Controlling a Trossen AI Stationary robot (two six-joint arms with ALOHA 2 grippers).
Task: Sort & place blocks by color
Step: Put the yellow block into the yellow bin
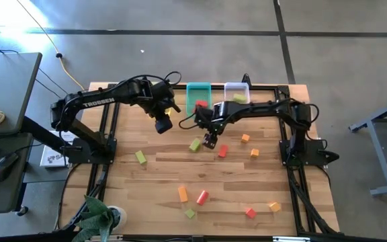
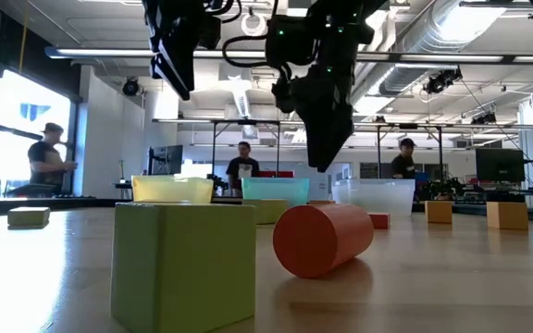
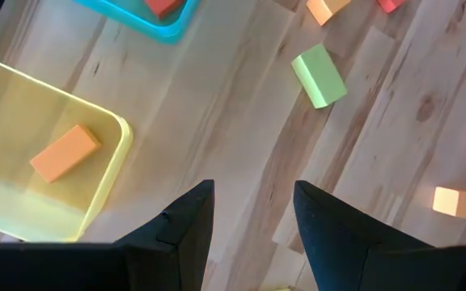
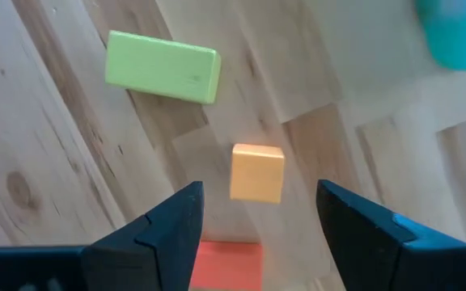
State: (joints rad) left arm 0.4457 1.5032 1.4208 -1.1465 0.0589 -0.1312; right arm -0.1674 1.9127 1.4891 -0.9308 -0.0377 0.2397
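One small orange cube block [image 4: 256, 172] sits dead ahead, between your right gripper [image 4: 257, 212]'s spread, empty fingers.
Left gripper [image 3: 249, 212], part-open and empty, hovers beside the yellow plastic bin [image 3: 103, 194].

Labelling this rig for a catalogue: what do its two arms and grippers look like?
Both arms are black, jointed, with black cables looped alongside. The left arm carries white TROSSEN lettering; the right arm shows none. The left gripper and right gripper each have two dark, wedge-shaped fingers.
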